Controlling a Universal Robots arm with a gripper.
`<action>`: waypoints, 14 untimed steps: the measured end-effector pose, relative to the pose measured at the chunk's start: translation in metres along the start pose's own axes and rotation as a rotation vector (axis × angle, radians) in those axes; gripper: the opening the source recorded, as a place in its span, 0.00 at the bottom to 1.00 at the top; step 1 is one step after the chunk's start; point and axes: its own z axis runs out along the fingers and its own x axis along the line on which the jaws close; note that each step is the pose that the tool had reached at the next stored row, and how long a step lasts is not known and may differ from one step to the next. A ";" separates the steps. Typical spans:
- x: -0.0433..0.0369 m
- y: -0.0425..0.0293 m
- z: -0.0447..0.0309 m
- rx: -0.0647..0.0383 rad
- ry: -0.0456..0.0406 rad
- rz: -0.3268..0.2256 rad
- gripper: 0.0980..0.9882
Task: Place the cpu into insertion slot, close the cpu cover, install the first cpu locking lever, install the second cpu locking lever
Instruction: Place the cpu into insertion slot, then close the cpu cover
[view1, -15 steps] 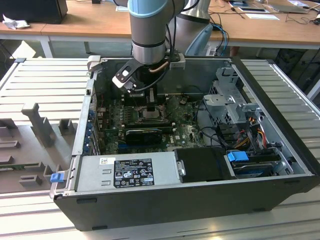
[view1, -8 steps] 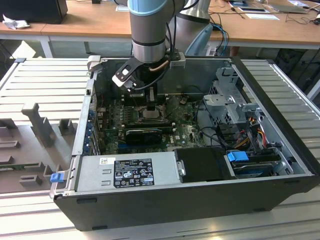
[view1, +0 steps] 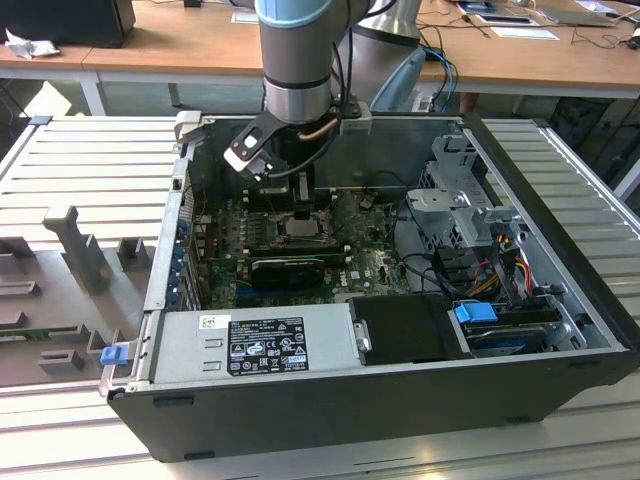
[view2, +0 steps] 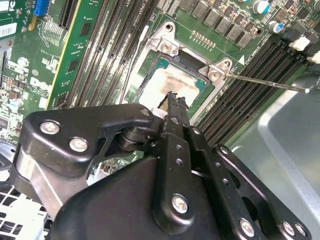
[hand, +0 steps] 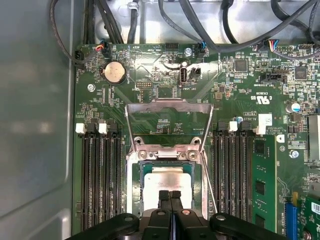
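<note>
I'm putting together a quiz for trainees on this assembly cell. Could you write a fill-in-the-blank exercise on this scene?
1. The cpu sits in the insertion slot, so the slot is ____ (empty/filled).
2. The cpu cover stands ____ (open/closed).
3. Over the cpu, the end effector has its fingers ____ (apart/together).
Missing words: filled; open; together.

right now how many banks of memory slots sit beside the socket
2. One bank runs along one side of the socket, the other bank along the opposite side. The gripper covers part of both, so anything beneath it is hidden.
</note>
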 end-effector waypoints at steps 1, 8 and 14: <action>0.0000 0.0000 -0.0004 0.000 0.0000 0.000 0.01; -0.0002 0.0015 -0.0038 0.001 0.0005 0.000 0.01; -0.0006 0.0037 -0.0042 0.004 0.0004 0.000 0.01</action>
